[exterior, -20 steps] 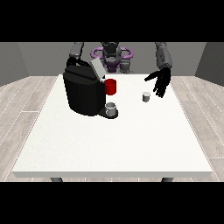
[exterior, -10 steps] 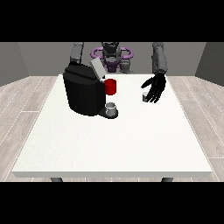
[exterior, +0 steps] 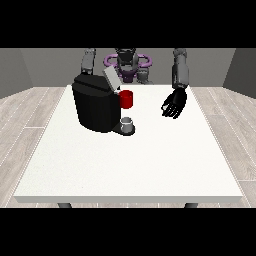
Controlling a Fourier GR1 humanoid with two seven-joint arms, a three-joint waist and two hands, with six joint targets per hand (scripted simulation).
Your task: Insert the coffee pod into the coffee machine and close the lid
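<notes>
Near table's (exterior: pixel 125 170) far left corner: black coffee machine (exterior: pixel 95 105), grey lid (exterior: pixel 111 78) tilted up, red part (exterior: pixel 127 99) at front, small grey cup (exterior: pixel 127 122) under it; hand at view's right (exterior: pixel 175 105) near far right edge, fingers curled; coffee pod not visible, maybe hidden by hand

A black, boxy coffee machine (exterior: pixel 96 107) stands upright on the white bench (exterior: pixel 130 160), toward its far left part as the front view shows it. Its grey lid (exterior: pixel 110 79) is raised, tilted up and back at the machine's top right corner. A red part (exterior: pixel 126 99) juts from the machine's right side just below the lid. Under the red part, on the machine's dark base, sits a small grey cup (exterior: pixel 128 122). The coffee pod cannot be made out; the spot to the machine's right is covered by the hand (exterior: pixel 175 104).
</notes>
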